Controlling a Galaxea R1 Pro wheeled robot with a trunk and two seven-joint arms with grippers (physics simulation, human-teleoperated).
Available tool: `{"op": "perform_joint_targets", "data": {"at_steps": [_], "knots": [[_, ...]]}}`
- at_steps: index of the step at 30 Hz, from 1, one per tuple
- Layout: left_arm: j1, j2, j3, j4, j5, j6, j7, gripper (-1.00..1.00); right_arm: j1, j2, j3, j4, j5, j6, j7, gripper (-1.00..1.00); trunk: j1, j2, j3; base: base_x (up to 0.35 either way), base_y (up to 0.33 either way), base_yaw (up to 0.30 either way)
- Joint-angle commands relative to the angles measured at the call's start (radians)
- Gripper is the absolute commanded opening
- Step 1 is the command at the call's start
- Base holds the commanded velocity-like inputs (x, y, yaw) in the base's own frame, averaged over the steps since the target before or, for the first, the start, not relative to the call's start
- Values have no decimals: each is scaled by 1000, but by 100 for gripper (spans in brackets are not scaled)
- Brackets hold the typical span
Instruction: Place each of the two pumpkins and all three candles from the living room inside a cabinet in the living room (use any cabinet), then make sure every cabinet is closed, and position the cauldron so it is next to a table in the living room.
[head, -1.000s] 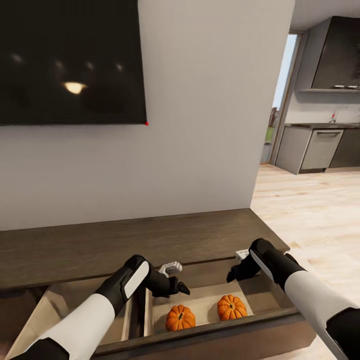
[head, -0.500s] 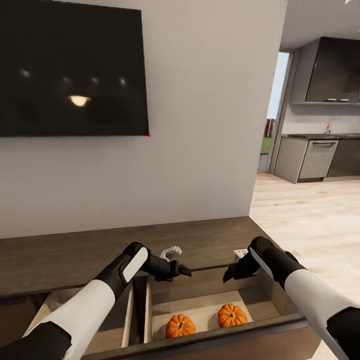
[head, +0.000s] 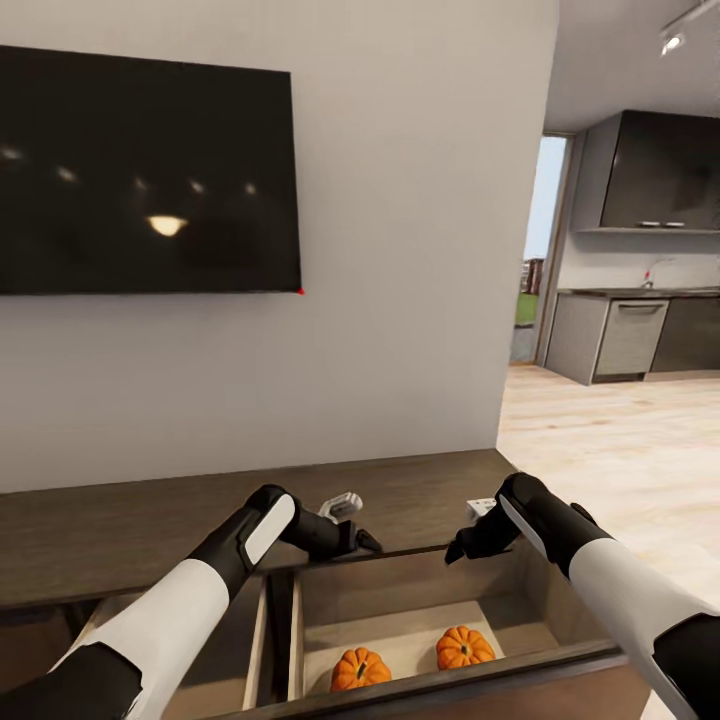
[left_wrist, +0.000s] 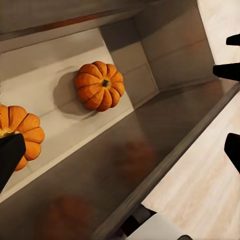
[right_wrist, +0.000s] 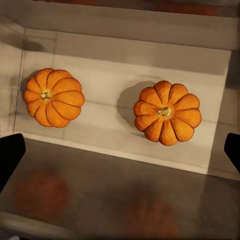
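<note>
Now both pumpkins sit in the open drawer (head: 420, 600) of the cabinet (head: 150, 510), side by side on its pale floor, apart from each other and from the walls. The left pumpkin (head: 359, 669) lies nearer the drawer's divider, the right pumpkin (head: 464, 647) nearer its outer end.

My view has tilted up over the last second: the TV (head: 145, 170) above the cabinet sits lower in my sight, and the pumpkins have slid toward the bottom edge. They have not moved within the drawer; it is my head that has risen. My arms have kept almost the same pose above the drawer.

My left gripper (head: 362, 541) hangs over the drawer's back edge, my right gripper (head: 458, 549) likewise, nearer the drawer's outer end. Both are empty. In the right wrist view my dark fingertips (right_wrist: 11, 155) stand at opposite edges with both pumpkins between them far below, so that hand is spread wide. In the left wrist view a fingertip (left_wrist: 10, 155) sits at one edge and further dark tips at the other, so I judge it wide too.

So the pumpkin part looks done. The candles and the cauldron remain to be dealt with, and this drawer, plus the open one just left of it, must be shut in the end. Lifting my gaze suggests I am about to turn away and look for the candles.
</note>
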Motion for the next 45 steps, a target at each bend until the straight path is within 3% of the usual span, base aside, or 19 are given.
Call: {"op": "perform_joint_targets", "data": {"at_steps": [1, 12, 23, 36, 45], "knots": [[-1, 0, -1, 0, -11, 1, -10, 100, -1, -2, 7, -1, -9, 3, -4, 100, -1, 0, 3, 0, 0, 0], [-1, 1, -1, 0, -13, 0, -10, 100, -1, -2, 6, -16, -9, 3, -4, 100, -6, 2, 45, 0, 0, 0], [-1, 0, -1, -3, -13, 0, -10, 100, -1, -2, 6, -18, -9, 3, -5, 100, -6, 2, 45, -1, 0, 0], [-1, 1, -1, -4, -13, 0, -9, 100, -1, -2, 6, -19, -9, 3, -5, 100, -6, 2, 45, -195, 32, 0], [-1, 2, 0, -3, -13, -1, -8, 100, -1, -2, 6, -20, -9, 3, -5, 100, -6, 2, 45, -6, 254, 0]]}}
